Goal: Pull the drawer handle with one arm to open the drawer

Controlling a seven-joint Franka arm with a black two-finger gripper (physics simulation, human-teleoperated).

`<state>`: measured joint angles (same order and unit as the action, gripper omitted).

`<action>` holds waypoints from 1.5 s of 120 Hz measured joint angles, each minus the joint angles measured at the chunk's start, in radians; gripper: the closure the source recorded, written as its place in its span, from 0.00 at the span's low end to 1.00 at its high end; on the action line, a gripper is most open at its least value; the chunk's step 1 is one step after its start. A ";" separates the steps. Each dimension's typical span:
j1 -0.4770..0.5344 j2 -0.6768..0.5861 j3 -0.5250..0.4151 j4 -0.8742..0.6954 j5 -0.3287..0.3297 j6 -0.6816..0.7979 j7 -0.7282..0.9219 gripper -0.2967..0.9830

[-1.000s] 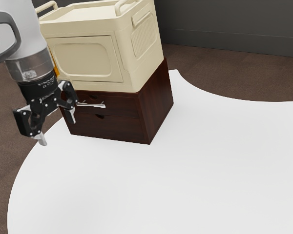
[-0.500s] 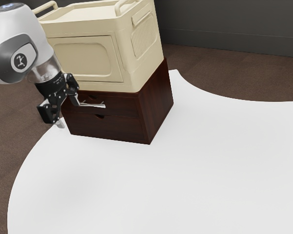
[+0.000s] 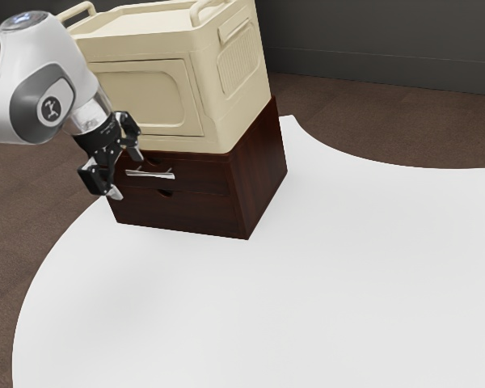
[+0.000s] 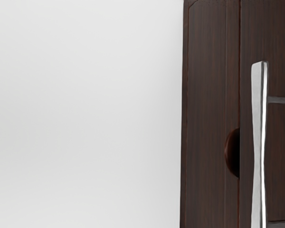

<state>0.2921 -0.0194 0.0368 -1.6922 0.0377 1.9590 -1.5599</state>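
The white table (image 3: 307, 283) bears the cabinet (image 3: 263, 166) near its far edge, the crate (image 3: 149, 97) on top. My gripper (image 3: 125, 175) is spread wide and holds nothing, angled, I judge, so its fingers can straddle the handle (image 3: 149, 174) on the closed upper drawer (image 3: 198, 178). I count one cabinet, one crate, two drawers, one handle, two fingers.
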 joint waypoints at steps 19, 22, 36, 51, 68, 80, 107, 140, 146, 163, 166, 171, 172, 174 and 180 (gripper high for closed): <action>0.016 0.025 0.000 0.004 -0.002 0.024 0.007 0.23; 0.018 0.032 0.000 0.006 -0.002 0.028 0.008 0.23; 0.029 0.055 0.000 0.014 -0.002 0.042 0.013 0.23; 0.034 0.084 0.000 0.036 -0.002 0.061 0.018 0.23; 0.025 0.109 0.000 0.058 -0.003 0.073 0.026 0.23; 0.023 0.112 0.000 0.055 -0.005 0.080 0.031 0.23; 0.038 0.130 0.002 0.046 -0.008 0.111 0.040 0.23; 0.034 0.145 0.002 0.044 -0.013 0.139 0.050 0.30; 0.032 0.144 0.002 0.043 -0.016 0.141 0.051 0.36; 0.030 0.141 0.002 0.035 -0.019 0.146 0.053 0.46; 0.031 0.140 0.001 0.030 -0.020 0.147 0.054 0.47; 0.032 0.139 0.001 0.022 -0.021 0.147 0.054 0.49; 0.032 0.139 0.001 0.021 -0.021 0.148 0.055 0.49; 0.033 0.138 0.001 0.017 -0.022 0.148 0.055 0.50; 0.034 0.136 0.001 0.010 -0.024 0.150 0.056 0.51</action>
<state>0.3257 0.1163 0.0381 -1.6827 0.0141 2.1092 -1.5043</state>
